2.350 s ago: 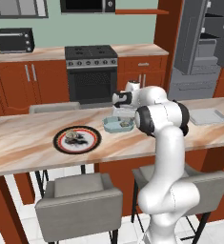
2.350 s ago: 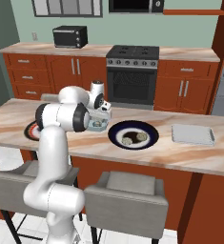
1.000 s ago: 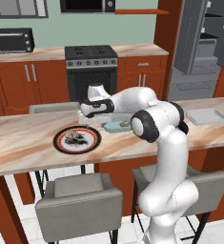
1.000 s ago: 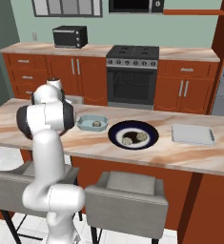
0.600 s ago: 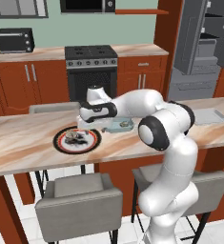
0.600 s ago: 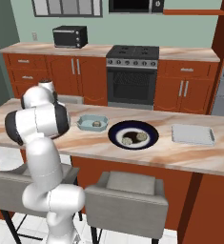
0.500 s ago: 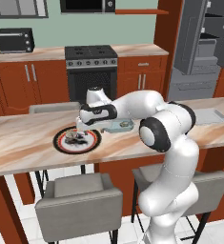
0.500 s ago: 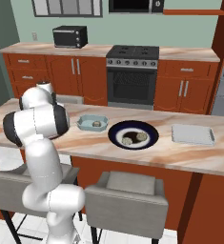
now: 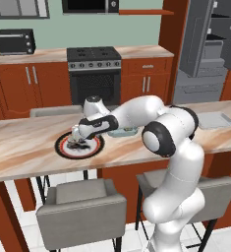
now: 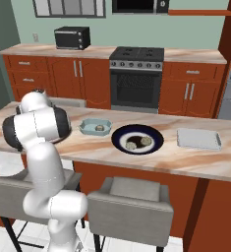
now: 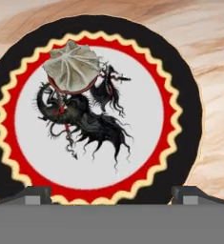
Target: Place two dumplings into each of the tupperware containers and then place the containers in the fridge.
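Note:
My gripper (image 11: 111,195) hangs open right above the round red-and-black-rimmed plate (image 11: 185,119), its fingertips (image 11: 33,194) wide apart. One dumpling (image 11: 73,66) lies on that plate, ahead of the fingers and untouched. In the left base view the gripper (image 9: 77,140) is low over the same plate (image 9: 63,147). The pale blue tupperware container (image 10: 96,127) holds one dumpling (image 10: 100,129). Two more dumplings (image 10: 131,145) lie on the dark-blue plate (image 10: 118,140). The flat grey container (image 10: 199,139) sits at the counter's right. The fridge (image 9: 205,49) stands open at the back right.
All dishes sit on a marble island counter (image 9: 23,152) with grey stools (image 9: 82,206) along its near side. A black oven (image 10: 136,81) and red cabinets line the back wall, with a toaster oven (image 10: 72,37) on the far counter.
The arm has swung left from over the blue container to the red-rimmed plate and come down close over it. The jaws have stayed open.

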Robot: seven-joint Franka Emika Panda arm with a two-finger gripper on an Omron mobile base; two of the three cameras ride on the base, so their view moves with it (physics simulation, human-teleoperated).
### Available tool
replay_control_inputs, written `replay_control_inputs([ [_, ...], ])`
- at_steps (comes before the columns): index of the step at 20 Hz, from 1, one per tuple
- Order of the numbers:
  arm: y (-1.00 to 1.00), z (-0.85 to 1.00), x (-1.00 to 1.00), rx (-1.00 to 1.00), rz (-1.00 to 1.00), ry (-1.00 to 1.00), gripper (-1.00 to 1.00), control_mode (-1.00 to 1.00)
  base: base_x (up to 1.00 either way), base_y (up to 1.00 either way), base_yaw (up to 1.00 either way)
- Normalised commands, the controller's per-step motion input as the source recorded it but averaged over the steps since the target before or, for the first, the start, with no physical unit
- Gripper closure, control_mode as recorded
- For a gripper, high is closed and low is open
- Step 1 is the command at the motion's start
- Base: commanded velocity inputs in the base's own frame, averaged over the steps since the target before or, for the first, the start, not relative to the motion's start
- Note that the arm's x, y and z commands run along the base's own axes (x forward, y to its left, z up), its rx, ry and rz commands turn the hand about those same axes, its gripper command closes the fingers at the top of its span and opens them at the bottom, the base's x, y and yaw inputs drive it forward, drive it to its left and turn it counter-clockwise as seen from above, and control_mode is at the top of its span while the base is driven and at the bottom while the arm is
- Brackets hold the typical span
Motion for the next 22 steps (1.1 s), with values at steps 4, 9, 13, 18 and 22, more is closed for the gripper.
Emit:
replay_control_inputs([
  [4,0.37,0.00,0.39,0.00,0.08,0.00,-1.00,-1.00,0.00,0.00,0.00],
  [9,0.20,-0.02,0.45,0.00,0.04,0.00,-1.00,-1.00,0.00,0.00,0.00],
  [13,0.21,-0.22,0.40,0.00,0.05,0.00,-1.00,-1.00,0.00,0.00,0.00],
  [18,0.24,-0.64,0.05,0.00,0.05,0.03,-1.00,-1.00,0.00,0.00,0.00],
  [22,0.17,-0.22,0.16,0.01,0.03,0.02,-1.00,-1.00,0.00,0.00,0.00],
])
